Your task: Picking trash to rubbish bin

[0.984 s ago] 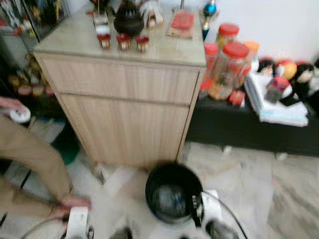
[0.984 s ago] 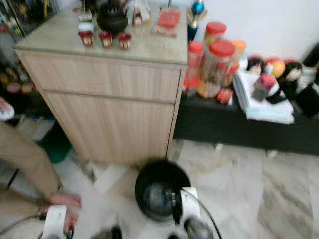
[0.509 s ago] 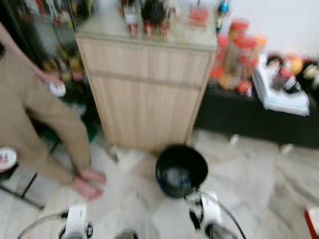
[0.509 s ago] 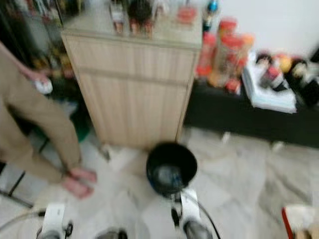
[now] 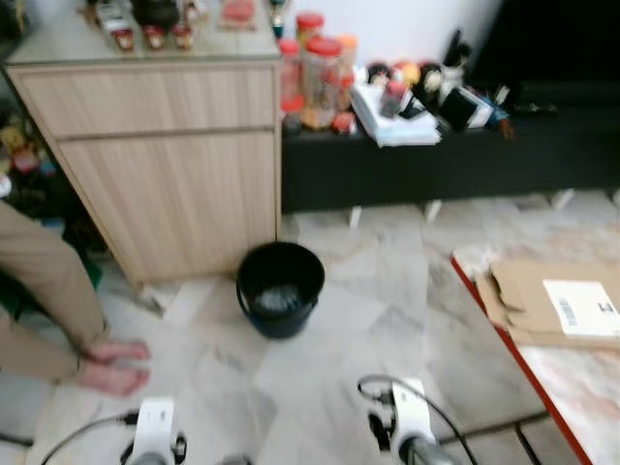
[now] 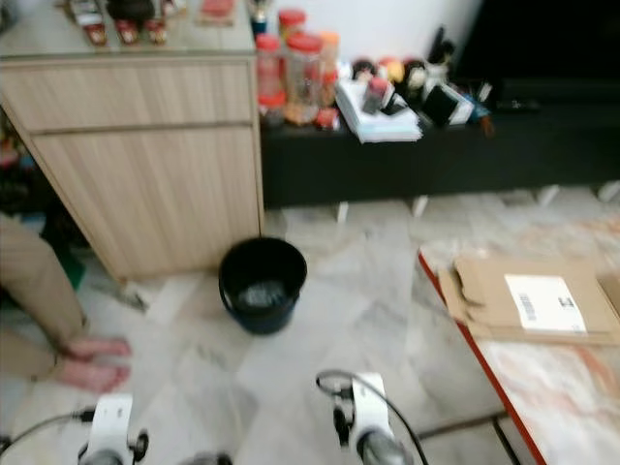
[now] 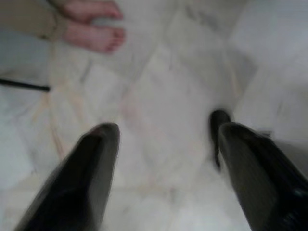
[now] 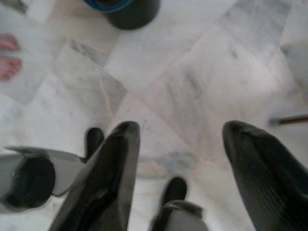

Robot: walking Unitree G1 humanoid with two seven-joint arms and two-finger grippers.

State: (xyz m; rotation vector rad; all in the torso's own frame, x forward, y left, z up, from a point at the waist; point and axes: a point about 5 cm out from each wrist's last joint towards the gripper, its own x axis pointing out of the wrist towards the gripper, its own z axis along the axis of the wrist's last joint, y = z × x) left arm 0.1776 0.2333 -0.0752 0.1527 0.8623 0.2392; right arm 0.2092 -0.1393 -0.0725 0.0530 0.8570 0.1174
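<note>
Left gripper (image 7: 163, 144): two long black fingers (image 7: 86, 178), glossy, broad at base, tapering to rounded tips. Right gripper (image 8: 180, 144): same black pair, smooth curved outer faces. White-silver wrist housing (image 5: 153, 431) behind left fingers, black round fitting on side. Right wrist housing (image 5: 407, 421) white, black cable (image 5: 373, 387) looping off back. Dark rounded feet (image 8: 174, 190) below right fingers.

You're looking down at a pale marble-tiled floor (image 5: 387, 320). A light wooden cabinet (image 5: 165, 145) stands against a white wall (image 5: 407, 24), with a low black shelf (image 5: 426, 160) just beside it carrying jars and clutter. A red-edged marble table (image 5: 572, 378) sits at your right, bearing flattened cardboard (image 5: 552, 300)
</note>
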